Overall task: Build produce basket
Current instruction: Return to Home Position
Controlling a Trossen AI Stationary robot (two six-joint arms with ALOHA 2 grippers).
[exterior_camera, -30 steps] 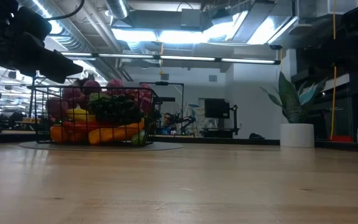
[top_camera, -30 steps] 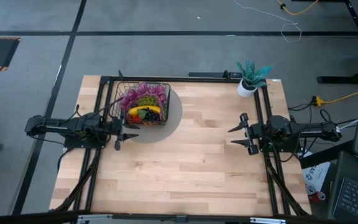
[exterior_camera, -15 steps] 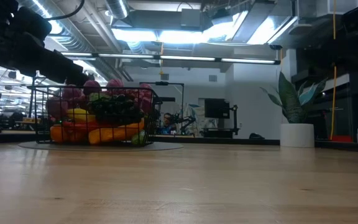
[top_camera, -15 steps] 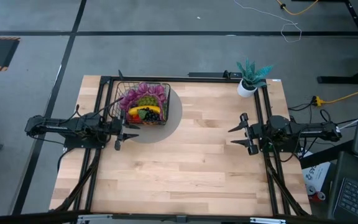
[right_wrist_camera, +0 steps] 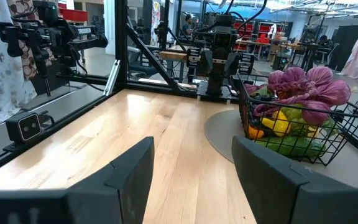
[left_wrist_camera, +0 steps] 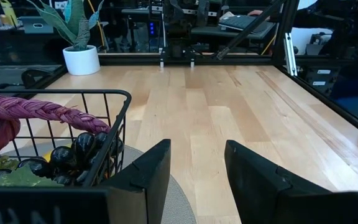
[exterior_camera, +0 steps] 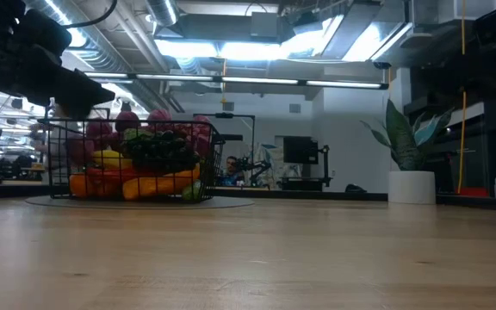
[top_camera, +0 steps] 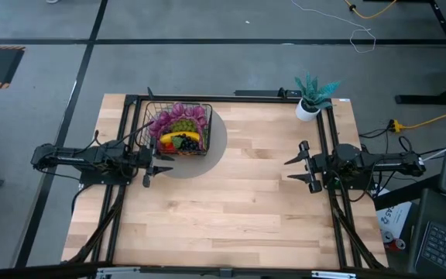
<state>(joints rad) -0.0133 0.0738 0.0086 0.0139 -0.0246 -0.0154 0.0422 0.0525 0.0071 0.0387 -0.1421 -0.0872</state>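
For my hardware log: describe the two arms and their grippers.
The left arm and right arm are slim, black and jointed, with thin dark cables looping beside them. The left gripper and right gripper each have two broad, flat, matte black fingers with slanted tips.

Bright even overhead light, glaring ceiling lights (exterior_camera: 231, 47), table (top_camera: 238, 194) evenly lit

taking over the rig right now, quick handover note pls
Left gripper: open, empty, at the left edge of the table, close beside the basket.
Right gripper: open, empty, at the right edge, far from the basket.
Produce: piled in the basket, which sits on a grey mat.
Done: basket looks filled; no produce shows outside it.
Left: probably only parking the arms.
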